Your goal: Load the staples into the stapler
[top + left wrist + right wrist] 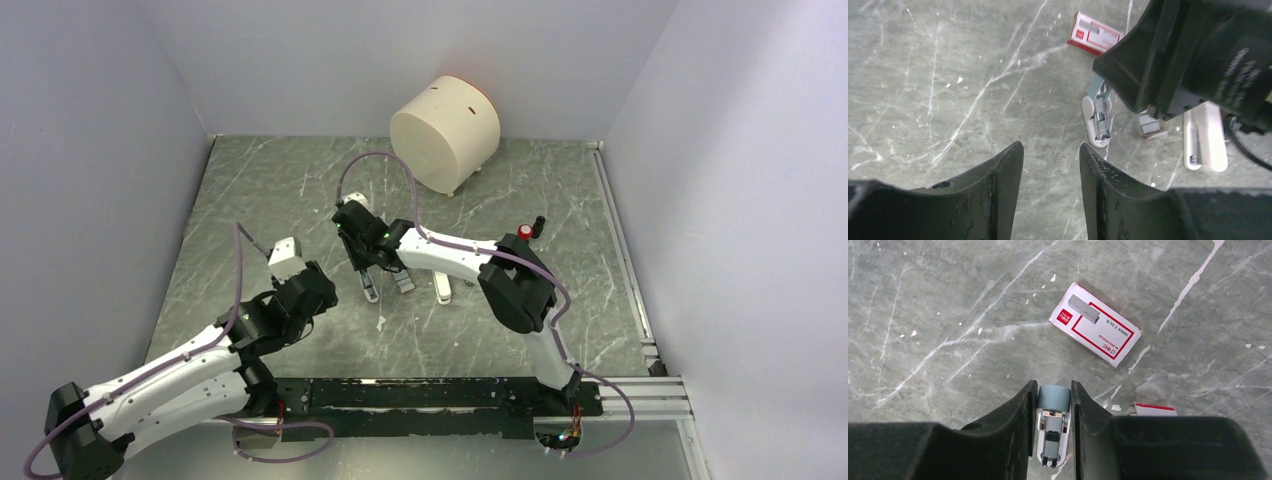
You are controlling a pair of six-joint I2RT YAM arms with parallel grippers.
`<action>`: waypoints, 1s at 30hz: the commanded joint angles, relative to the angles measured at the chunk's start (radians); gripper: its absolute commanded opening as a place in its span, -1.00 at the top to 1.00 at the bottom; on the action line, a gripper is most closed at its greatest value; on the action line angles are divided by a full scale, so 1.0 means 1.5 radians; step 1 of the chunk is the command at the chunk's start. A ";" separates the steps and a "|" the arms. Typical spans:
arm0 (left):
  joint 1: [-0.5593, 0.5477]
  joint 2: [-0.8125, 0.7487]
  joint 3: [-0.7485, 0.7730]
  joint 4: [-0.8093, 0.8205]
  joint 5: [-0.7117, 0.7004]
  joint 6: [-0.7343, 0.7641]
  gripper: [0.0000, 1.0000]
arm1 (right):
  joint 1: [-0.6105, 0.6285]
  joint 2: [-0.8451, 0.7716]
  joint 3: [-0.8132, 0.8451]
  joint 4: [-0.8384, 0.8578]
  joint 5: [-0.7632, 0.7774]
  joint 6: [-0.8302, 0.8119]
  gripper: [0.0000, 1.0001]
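The right gripper pinches the opened stapler near the cardboard box; the left gripper hangs parted, empty (loose staples cannot be made out). Steadying seems underway; next, a strip needs fetching.

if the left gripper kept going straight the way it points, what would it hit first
Probably the bare table, just left of the stapler; depth is hard to judge.

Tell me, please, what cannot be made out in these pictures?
- Staples: no loose strip shows in any view; the box's inside is unseen.
- Stapler: right wrist view, sides hidden by the right claw.
- Left wrist view: the right arm covers part of it.
- Top view: its channel is too small to read.
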 commanded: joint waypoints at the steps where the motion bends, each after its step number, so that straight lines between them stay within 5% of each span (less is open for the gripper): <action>1: 0.005 0.039 -0.048 0.093 0.067 -0.002 0.02 | 0.002 -0.026 0.000 -0.003 0.032 -0.013 0.53; 15: 0.198 0.275 -0.171 0.526 0.509 0.102 0.11 | -0.009 -0.058 -0.059 0.011 0.034 0.013 0.60; 30: 0.222 0.398 -0.177 0.658 0.606 0.121 0.40 | -0.012 -0.074 -0.082 0.025 0.028 0.028 0.64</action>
